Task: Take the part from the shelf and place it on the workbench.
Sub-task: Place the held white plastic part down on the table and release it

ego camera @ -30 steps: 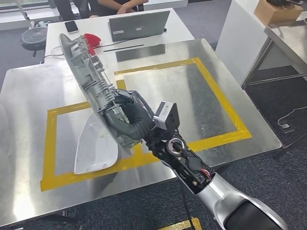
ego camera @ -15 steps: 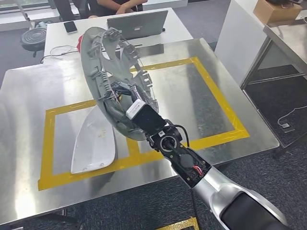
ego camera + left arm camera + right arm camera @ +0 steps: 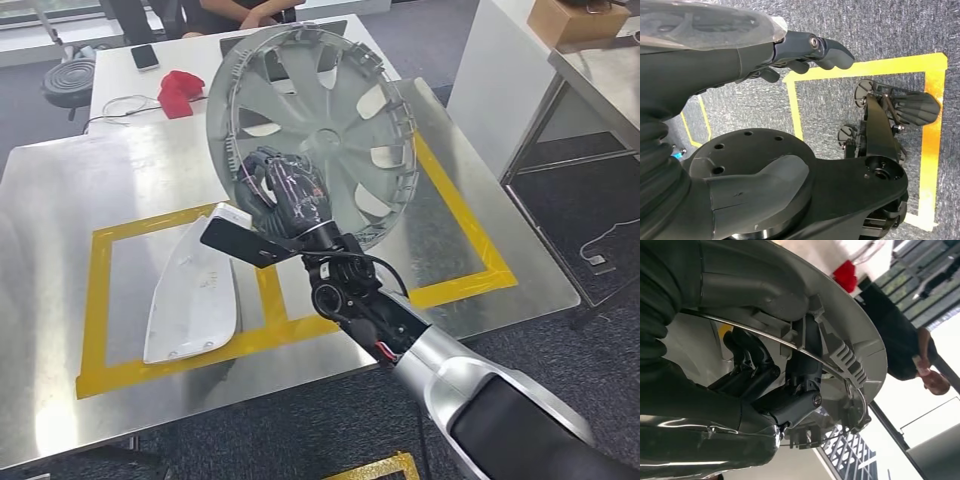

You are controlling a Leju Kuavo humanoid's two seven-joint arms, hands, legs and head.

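The part is a grey spoked wheel cover. It is held up on edge above the steel workbench, its round face turned toward me. My right hand grips it at its lower left rim, over the yellow-taped square. In the right wrist view the dark fingers clasp the cover's clipped rim. My left hand hangs over grey carpet with its fingers apart and nothing in it.
A white curved panel lies on the bench inside the left taped area. Behind the bench, a white table carries a red cloth and a phone, with a person seated there. Another table stands at right.
My right hand has turned the wheel cover from edge-on to face-on and carried it right and up. The white panel has stayed put.
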